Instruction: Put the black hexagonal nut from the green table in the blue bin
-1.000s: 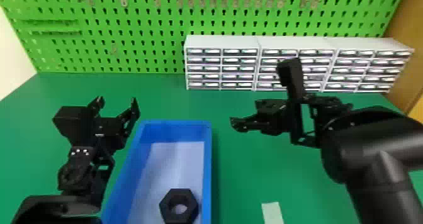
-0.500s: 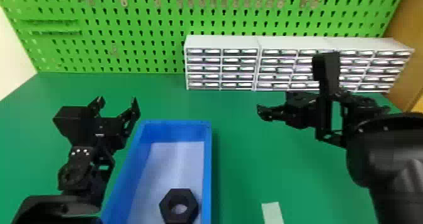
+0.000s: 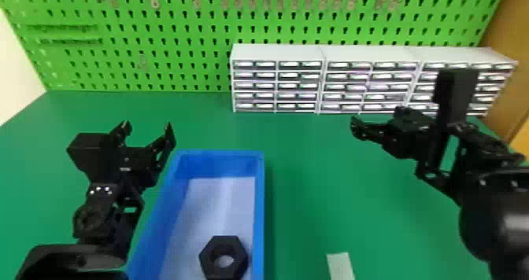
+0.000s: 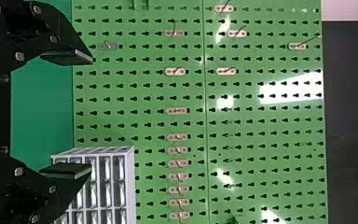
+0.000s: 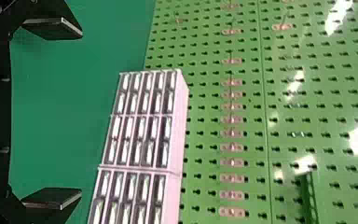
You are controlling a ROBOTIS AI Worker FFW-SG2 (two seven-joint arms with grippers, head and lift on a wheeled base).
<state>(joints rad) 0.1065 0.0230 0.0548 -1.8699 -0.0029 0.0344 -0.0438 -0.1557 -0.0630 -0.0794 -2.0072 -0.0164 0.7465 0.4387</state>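
Black nut (image 3: 226, 244) inside blue bin (image 3: 258, 216), head view's lower centre: task seems done, nothing left. Left tool (image 3: 148, 126), right tool (image 5: 81, 113) wide, empty.

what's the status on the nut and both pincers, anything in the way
Left pincer open, empty; right pincer likewise; black hexagonal nut in blue bin; nothing seen over it.

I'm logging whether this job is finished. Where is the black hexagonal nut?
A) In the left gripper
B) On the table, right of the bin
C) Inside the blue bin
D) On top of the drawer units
C: the nut lies on the floor of the blue bin.
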